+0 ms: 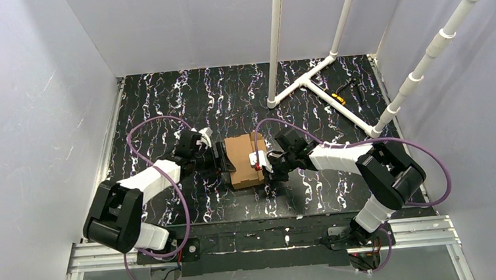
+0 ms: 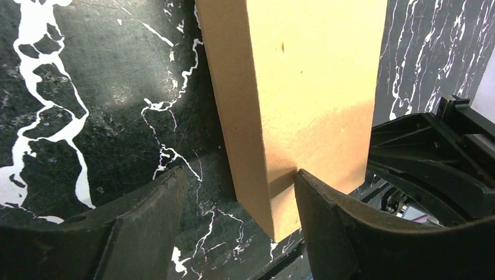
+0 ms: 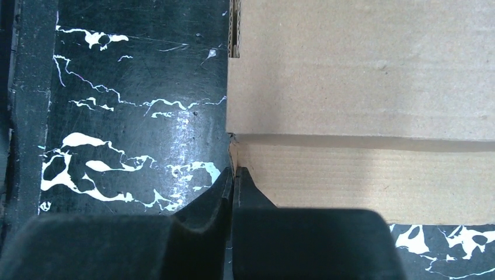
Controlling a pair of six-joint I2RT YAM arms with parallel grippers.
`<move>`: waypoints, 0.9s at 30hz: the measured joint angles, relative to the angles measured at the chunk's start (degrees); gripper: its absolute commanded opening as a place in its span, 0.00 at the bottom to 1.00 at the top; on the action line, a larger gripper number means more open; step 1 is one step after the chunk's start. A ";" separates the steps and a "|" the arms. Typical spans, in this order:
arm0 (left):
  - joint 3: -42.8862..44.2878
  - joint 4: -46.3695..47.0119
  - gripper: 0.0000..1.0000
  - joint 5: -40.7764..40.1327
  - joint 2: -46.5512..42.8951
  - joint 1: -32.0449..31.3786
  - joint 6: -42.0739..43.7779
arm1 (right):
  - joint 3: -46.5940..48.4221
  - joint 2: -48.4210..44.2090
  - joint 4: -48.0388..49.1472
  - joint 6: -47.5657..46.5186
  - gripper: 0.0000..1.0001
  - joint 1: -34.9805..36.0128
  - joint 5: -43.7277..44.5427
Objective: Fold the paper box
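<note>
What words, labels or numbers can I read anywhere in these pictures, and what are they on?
None can be read.
The paper box: plain brown cardboard, no print on the faces that show.
The white and red piece by the right gripper: too small to tell if it bears any text.

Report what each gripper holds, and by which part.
Right gripper is shut, apparently pinching the paper box by a thin edge at its corner. Left gripper is open astride the box's end, one finger touching; no grip.
</note>
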 measured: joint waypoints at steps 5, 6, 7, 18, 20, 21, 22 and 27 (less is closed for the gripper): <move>1.38 -1.55 0.65 0.17 1.31 -0.02 0.42 | 0.37 0.46 -0.50 1.33 0.04 0.00 -0.61; 1.70 -1.88 0.65 0.20 1.53 -0.04 0.52 | 0.44 0.55 -0.59 1.44 0.04 0.00 -0.68; 2.01 -2.25 0.65 0.26 1.68 -0.04 0.63 | 0.52 0.61 -0.66 1.62 0.05 -0.02 -0.79; 3.74 -4.92 0.65 0.28 2.51 -0.50 0.59 | 0.85 0.76 -0.76 4.90 0.06 -0.04 -0.85; 4.33 -5.62 0.65 0.13 2.84 -0.70 0.31 | 0.85 0.76 -0.76 5.49 0.05 -0.04 -0.85; 4.66 -5.90 0.65 0.07 3.06 -0.83 0.20 | 0.85 0.76 -0.76 5.66 0.03 -0.04 -0.85; 5.05 -6.27 0.65 -0.07 3.37 -1.01 0.07 | 0.85 0.76 -0.76 5.75 0.01 -0.04 -0.87; 6.19 -7.19 0.65 -0.94 4.07 -2.19 -0.81 | 0.85 0.76 -0.79 6.49 0.01 -0.04 -1.25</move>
